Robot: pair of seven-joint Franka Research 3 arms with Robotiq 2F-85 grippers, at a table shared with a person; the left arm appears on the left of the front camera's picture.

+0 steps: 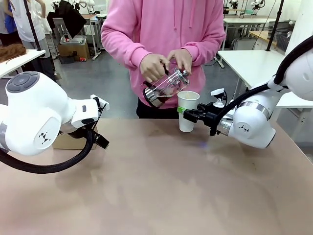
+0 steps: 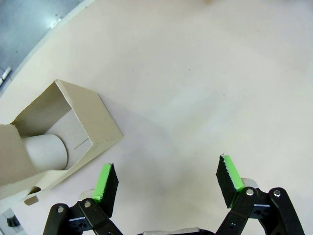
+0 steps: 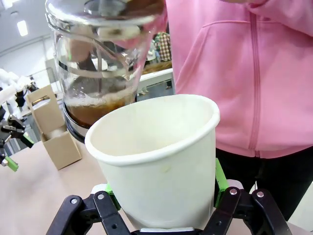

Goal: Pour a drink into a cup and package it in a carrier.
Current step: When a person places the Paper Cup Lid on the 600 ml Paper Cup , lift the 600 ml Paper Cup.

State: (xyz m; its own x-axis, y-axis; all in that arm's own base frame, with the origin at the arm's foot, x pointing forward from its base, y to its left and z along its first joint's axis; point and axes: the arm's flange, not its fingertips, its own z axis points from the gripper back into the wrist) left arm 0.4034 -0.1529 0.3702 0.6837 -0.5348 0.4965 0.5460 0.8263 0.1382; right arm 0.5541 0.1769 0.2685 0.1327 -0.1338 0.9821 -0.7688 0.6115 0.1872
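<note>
- Right now the person's hands [image 1: 161, 63] hold the glass jug [image 3: 98, 63] tipped over, its mouth just above the rim of the white paper cup [image 3: 156, 161].
- The drink [image 3: 90, 110] is a dark pool low in the jug. I see no stream crossing to the cup, and the part of the cup's inside that shows looks dry.
- The right end effector [image 1: 186, 114] is pinching the cup, with a green pad pressed on either side of its lower wall. The cup stands upright near the far edge of the tabletop [image 1: 156, 191], in front of the person.
- The left end effector [image 2: 166, 169] hangs over bare tabletop with its fingers spread wide and nothing between them.
- The cardboard carrier [image 2: 63, 132] sits just beside that left end effector, on the robot's left, well apart from the cup. Something pale and round is in one of its pockets.
- To my eye the pour turns on the jug's mouth staying above the cup's opening. After that, the cup has to travel sideways across the tabletop to the carrier, which lies nearer the left arm.
</note>
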